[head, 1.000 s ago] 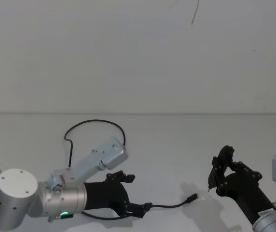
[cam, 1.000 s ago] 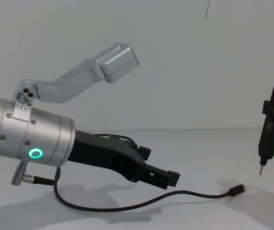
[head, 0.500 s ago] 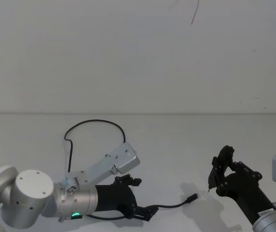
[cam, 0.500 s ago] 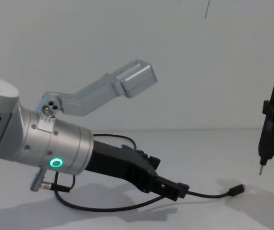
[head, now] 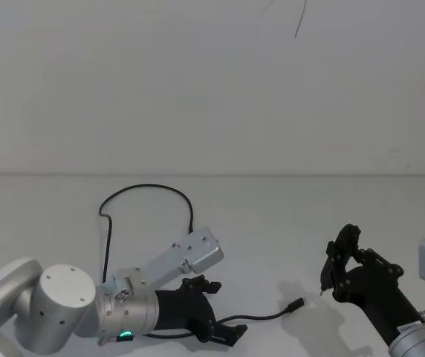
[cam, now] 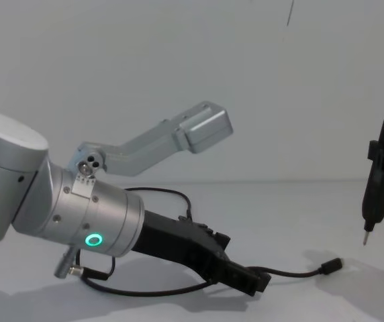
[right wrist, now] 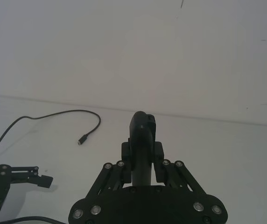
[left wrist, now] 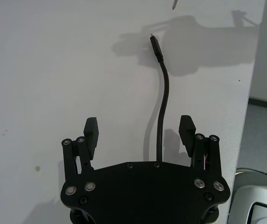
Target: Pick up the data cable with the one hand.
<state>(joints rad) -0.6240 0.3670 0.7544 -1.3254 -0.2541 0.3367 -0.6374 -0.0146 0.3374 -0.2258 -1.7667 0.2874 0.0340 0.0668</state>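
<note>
Thin limp black cable (left wrist: 164, 98) on smooth white tabletop (left wrist: 40, 70), angular black plastic left tool (left wrist: 138, 123) spread wide astride it, apparently not touching, right tool (right wrist: 143, 154) clamping slim metal-tipped probe (cam: 372, 201), right of the cable

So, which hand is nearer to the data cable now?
Left. The left hand is open, with the data cable running between its fingers. The right hand, shut on a slim tool, hangs apart beyond the cable's plug.

data cable (head: 147, 187) mid-sec. hidden behind left gripper (head: 222, 311)
</note>
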